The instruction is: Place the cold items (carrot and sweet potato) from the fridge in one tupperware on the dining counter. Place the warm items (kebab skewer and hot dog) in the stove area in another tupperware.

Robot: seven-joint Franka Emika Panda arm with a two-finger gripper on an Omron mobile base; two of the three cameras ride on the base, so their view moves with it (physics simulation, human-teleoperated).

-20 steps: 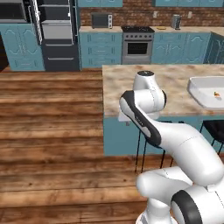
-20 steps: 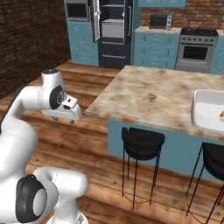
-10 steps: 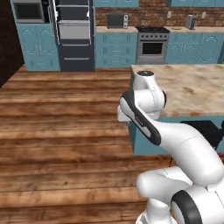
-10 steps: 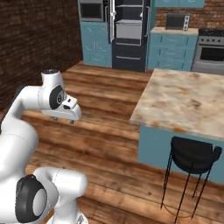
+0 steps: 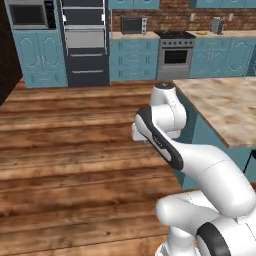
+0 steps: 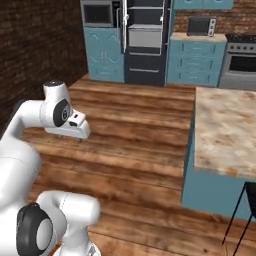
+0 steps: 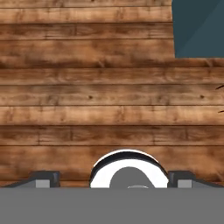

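Jaws spread wide, holding nothing; gripper [image 7: 112, 175] points down at bare wooden floor [image 7: 87, 87], fingertips [image 7: 43, 178] far apart at bottom of the hand view.

Fridge [image 5: 84, 42] sits at the upper left of the left base view, top centre of the right base view, door open, pale shelves showing. Too far to make out the carrot or sweet potato inside. Dining counter [image 5: 225, 107] runs along the right edge of both base views; stove area [image 5: 176, 52] is at top centre-right of the left view.

Likely risks:
- arm elbow [image 5: 165, 112] sits close to the counter's corner, so a swing or turn toward the right could clip it
- stool [image 6: 242, 212] at lower right of the right base view could snag the base

Open room: wide floor ahead and to the left, straight run to the fridge. Brick wall [image 6: 35, 55] bounds the left side of the right base view.
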